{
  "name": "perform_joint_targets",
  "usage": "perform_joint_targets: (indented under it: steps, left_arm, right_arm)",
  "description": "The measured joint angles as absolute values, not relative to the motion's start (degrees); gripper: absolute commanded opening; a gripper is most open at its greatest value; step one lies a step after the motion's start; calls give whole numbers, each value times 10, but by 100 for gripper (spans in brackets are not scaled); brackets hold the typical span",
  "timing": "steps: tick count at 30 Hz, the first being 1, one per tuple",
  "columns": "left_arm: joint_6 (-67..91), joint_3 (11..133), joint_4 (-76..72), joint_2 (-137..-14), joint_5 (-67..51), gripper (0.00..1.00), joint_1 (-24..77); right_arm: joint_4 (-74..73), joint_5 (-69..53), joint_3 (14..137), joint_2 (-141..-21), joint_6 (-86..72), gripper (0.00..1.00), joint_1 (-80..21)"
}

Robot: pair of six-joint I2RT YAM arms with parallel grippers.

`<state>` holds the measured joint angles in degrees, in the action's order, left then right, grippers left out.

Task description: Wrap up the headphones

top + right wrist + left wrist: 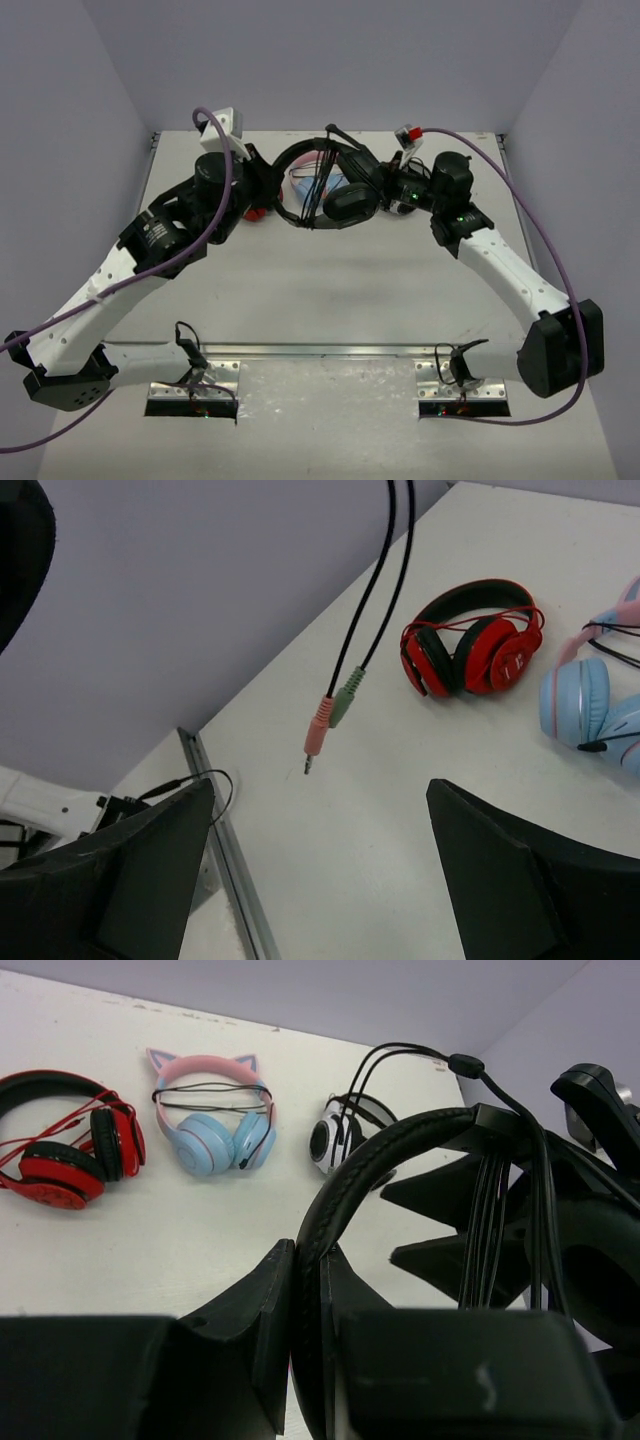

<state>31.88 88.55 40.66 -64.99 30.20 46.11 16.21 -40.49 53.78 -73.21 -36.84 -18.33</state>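
Left gripper (310, 1260) clamps headphones (400, 1138) | right gripper (315, 800) spread | near back wall (330, 60)

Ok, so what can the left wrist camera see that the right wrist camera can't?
Only left wrist: the black headphones, headband pinched in the left end effector, and the white-and-black headphones. Only right wrist: pink and green plugs hanging on the cable, and the open right end effector. Both: the red headphones and the blue cat-ear headphones.

Our left gripper (310, 1265) is pinched tight, arm stretched far forward; our right gripper (320, 795), facing it, has its jaws spread wide.
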Motion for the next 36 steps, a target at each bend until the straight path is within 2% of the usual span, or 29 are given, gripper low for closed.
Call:
perform_joint_targets:
  steps: [7,8,10,11,13,14,20,23,28,36]
  left_arm:
    - [337,884,410,-650,286,0,461]
    - [338,884,410,-650,284,0,461]
    - [342,884,409,-652,277,0,461]
    - [344,884,409,-654,276,0,461]
    - [346,884,409,-658,274,0,461]
    - [346,884,409,-660,274,0,461]
    - [347,884,409,-664,283,0,461]
    - [353,884,406,-667,314,0,461]
    - [377,917,406,-702,374,0,461]
    - [444,941,430,-742,449,0,466]
  right_arm:
    - [126,-364,581,-778,-314,78,-227]
    - [123,-360,583,-784,-312,73,-227]
    - [121,-347,588,-796,-303,53,-228]
    - [117,-342,590,-802,-298,36,-228]
    - [112,-332,591,-811,-293,18,-228]
    - [108,-329,591,-813,-289,2,-228]
    - [139,-315,541,-791,-290,1,-231]
    - [160,-298,479,-743,-300,1,-248]
    - [205,-259,372,-652,-337,1,-318]
    - [208,-168,352,-547,-360,1,-439]
